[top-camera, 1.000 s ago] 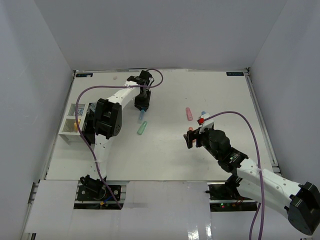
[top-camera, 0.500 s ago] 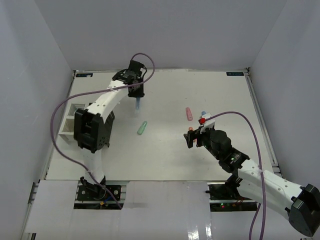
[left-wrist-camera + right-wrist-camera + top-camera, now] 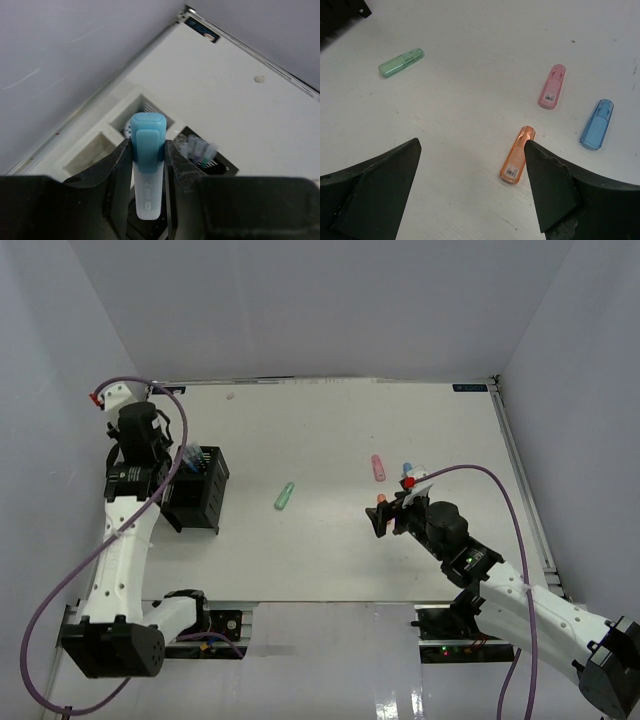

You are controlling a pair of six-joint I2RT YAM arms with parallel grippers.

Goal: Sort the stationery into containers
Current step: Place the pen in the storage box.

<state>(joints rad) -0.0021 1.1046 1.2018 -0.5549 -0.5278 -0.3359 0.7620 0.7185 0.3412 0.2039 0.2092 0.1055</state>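
My left gripper (image 3: 187, 458) is shut on a blue marker (image 3: 148, 165), which stands upright between the fingers. It hangs over the black slotted organizer (image 3: 210, 502) at the table's left; in the left wrist view the organizer (image 3: 220, 167) holds several pens, and the white two-compartment tray (image 3: 102, 132) lies just beyond it. My right gripper (image 3: 386, 519) is open and empty, low over an orange marker (image 3: 517, 161). A pink marker (image 3: 552, 86), a second blue marker (image 3: 597, 124) and a green marker (image 3: 401, 62) lie loose on the table.
White walls close in the table on three sides. In the top view the green marker (image 3: 284, 496) lies mid-table, and the pink marker (image 3: 378, 468) lies right of centre. My left arm hides the white tray there.
My left arm has swung from the table's far middle to the left with the blue marker, uncovering the black organizer. My right arm has barely moved.
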